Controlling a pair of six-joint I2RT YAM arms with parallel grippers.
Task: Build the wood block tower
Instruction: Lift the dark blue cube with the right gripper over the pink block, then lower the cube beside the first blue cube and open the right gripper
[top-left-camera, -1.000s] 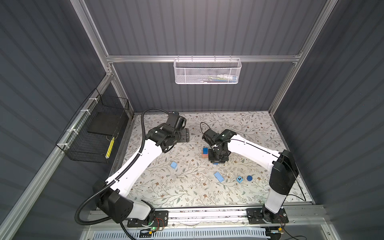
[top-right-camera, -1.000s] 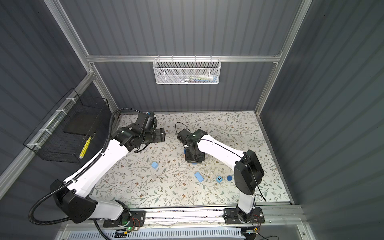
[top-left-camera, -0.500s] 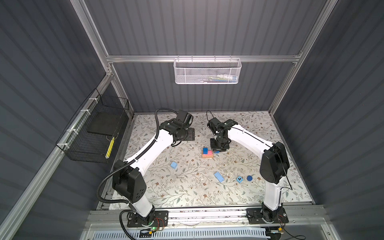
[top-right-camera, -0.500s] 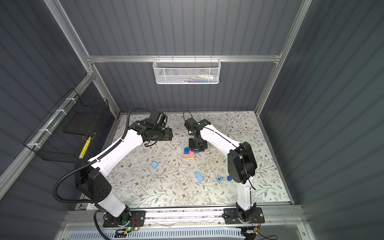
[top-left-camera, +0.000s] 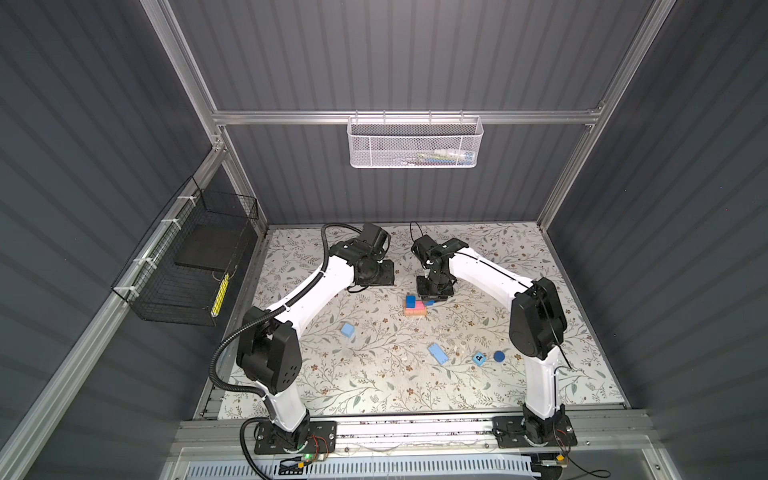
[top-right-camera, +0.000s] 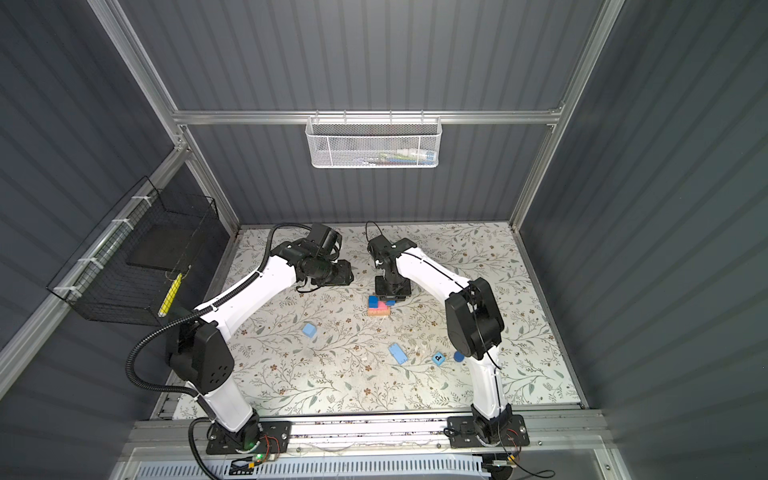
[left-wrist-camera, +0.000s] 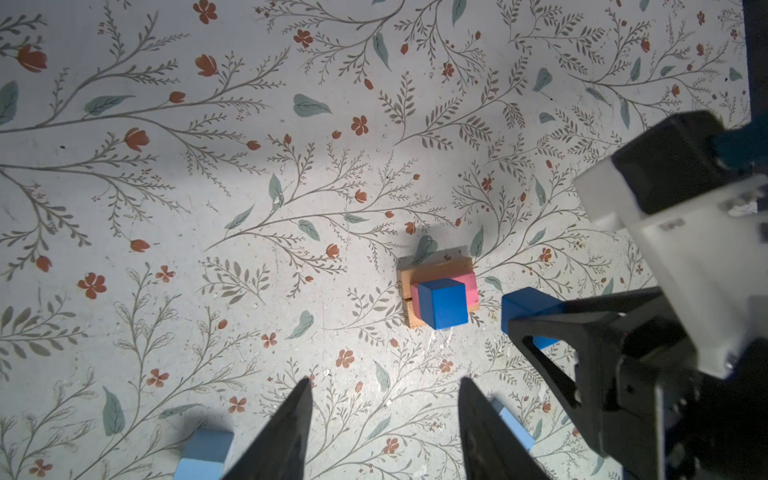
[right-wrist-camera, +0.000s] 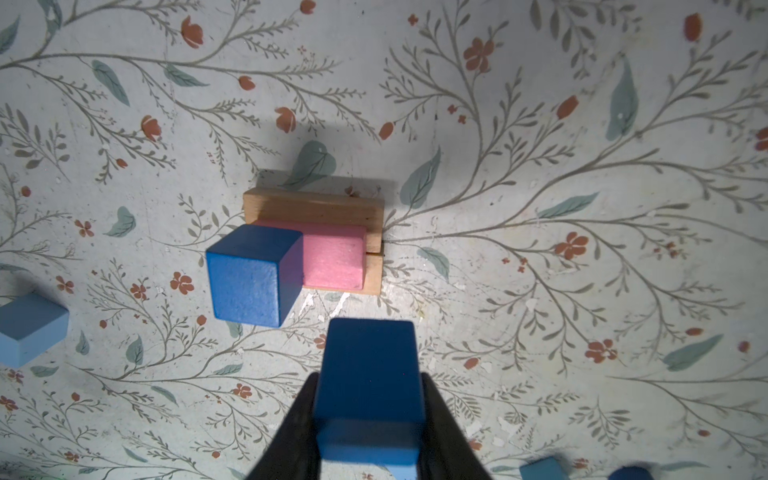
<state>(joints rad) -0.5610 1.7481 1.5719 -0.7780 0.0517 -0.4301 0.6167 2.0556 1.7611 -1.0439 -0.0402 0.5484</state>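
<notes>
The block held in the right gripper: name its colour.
Dark blue. The block shows best in the right wrist view, clamped in the right gripper.

You see dark grey striped walls (top-left-camera: 124, 104) held by shiny metal bars (top-left-camera: 395, 117). A white basket (top-left-camera: 415, 145) hangs on the back wall, a black wire basket (top-left-camera: 183, 266) on the side wall. The table (top-left-camera: 374, 382) has a flowery cover.

The table cover (right-wrist-camera: 540, 291) is pale, printed with grey twigs, teal leaves and rust-red flowers. I see tan bars (right-wrist-camera: 311, 208), a pink bar (right-wrist-camera: 334, 262), a dark blue cube (right-wrist-camera: 245, 282), a dark blue block (right-wrist-camera: 370, 365) and a light blue cube (right-wrist-camera: 29, 332).
</notes>
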